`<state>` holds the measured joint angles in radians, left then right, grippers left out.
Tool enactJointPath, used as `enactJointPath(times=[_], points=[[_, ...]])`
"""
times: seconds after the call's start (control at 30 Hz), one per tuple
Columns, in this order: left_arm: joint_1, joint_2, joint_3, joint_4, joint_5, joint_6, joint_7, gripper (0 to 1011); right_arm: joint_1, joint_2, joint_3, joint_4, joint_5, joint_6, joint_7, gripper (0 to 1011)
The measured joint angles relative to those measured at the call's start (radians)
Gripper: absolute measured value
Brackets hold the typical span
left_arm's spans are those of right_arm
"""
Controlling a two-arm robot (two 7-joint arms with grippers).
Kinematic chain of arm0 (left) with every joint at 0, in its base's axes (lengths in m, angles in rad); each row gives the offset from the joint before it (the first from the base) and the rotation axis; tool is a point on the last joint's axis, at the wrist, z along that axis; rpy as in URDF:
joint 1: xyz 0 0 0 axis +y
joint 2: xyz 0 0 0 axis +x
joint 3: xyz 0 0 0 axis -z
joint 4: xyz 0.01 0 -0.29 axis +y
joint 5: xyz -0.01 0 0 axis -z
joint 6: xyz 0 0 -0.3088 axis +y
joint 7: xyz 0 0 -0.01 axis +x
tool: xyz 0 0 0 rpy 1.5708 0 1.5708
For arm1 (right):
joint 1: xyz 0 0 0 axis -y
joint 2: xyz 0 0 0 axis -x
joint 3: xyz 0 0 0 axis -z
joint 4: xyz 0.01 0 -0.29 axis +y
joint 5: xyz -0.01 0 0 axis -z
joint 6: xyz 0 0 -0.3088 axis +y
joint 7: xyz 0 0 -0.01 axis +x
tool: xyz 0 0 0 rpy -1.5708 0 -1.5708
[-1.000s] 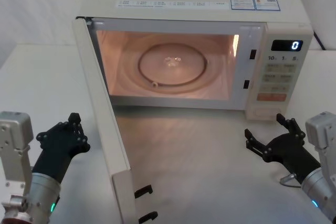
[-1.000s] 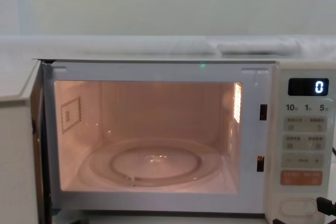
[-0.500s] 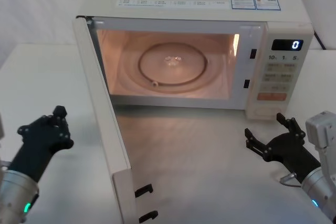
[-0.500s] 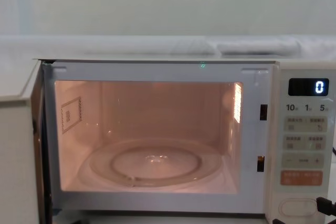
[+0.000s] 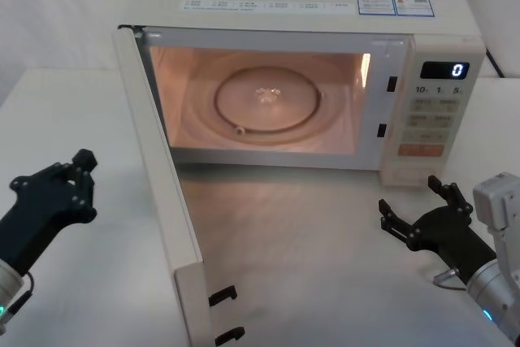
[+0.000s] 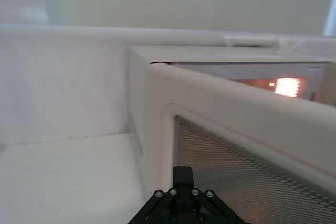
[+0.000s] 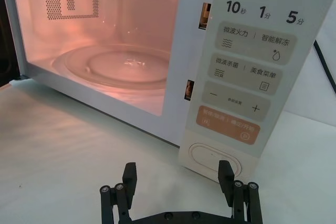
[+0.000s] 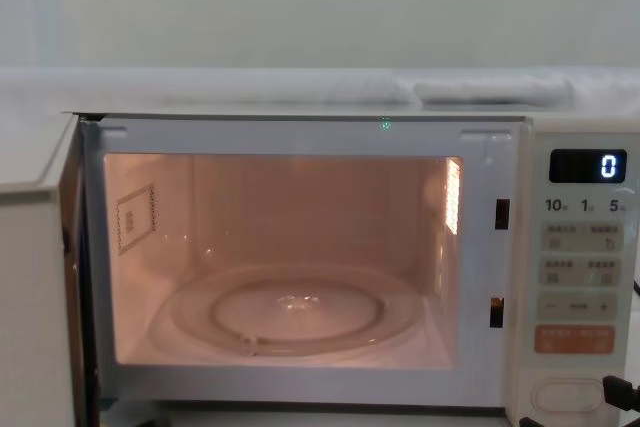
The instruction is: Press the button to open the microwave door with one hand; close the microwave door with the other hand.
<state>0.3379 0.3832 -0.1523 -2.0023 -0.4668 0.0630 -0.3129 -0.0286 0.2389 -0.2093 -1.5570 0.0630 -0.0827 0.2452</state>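
Microwave door (image 5: 158,184): swung fully open, long edge projected toward the robot, outer face turned to the nearer left gripper (image 5: 57,193), jaws shut; right gripper (image 5: 418,215), jaws released, parked below button (image 7: 214,158).

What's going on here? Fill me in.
A two-armed robot is working a cream boxy microwave. Its broad cream door stands swung wide open, the cavity lit and the glass turntable bare. The black right gripper, fingers open, sits on the table just in front of the wide pill-shaped cream button, not touching it. The black left gripper is out to the left of the door's outer face, clear of it. The closing push has not started.
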Motion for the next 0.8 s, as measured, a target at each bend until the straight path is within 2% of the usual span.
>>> enactJointPath(times=[0.13, 0.17, 0.27, 0.37, 0.43, 0.47, 0.6, 0.8], points=[[-0.021, 0.037, 0.027, -0.004, -0.027, 0.02, -0.041, 0, 0.0, 0.0, 0.0, 0.0, 0.0, 0.0, 0.0, 1002], [-0.021, 0.037, 0.027, -0.004, -0.027, 0.02, -0.041, 0, 0.0, 0.0, 0.0, 0.0, 0.0, 0.0, 0.0, 1002], [-0.047, 0.058, 0.067, -0.005, -0.029, 0.037, -0.051, 0, 0.0, 0.0, 0.0, 0.0, 0.0, 0.0, 0.0, 1002], [-0.063, 0.066, 0.095, -0.005, -0.023, 0.044, -0.051, 0, 0.0, 0.0, 0.0, 0.0, 0.0, 0.0, 0.0, 1002], [-0.085, 0.073, 0.133, -0.004, -0.014, 0.051, -0.05, 0, 0.0, 0.0, 0.0, 0.0, 0.0, 0.0, 0.0, 1002], [-0.085, 0.073, 0.133, -0.004, -0.014, 0.051, -0.05, 0, 0.0, 0.0, 0.0, 0.0, 0.0, 0.0, 0.0, 1002], [-0.118, 0.082, 0.18, -0.004, -0.005, 0.056, -0.049, 0, 0.0, 0.0, 0.0, 0.0, 0.0, 0.0, 0.0, 1002], [-0.153, 0.089, 0.223, -0.005, 0.002, 0.061, -0.042, 0, 0.0, 0.0, 0.0, 0.0, 0.0, 0.0, 0.0, 1002]])
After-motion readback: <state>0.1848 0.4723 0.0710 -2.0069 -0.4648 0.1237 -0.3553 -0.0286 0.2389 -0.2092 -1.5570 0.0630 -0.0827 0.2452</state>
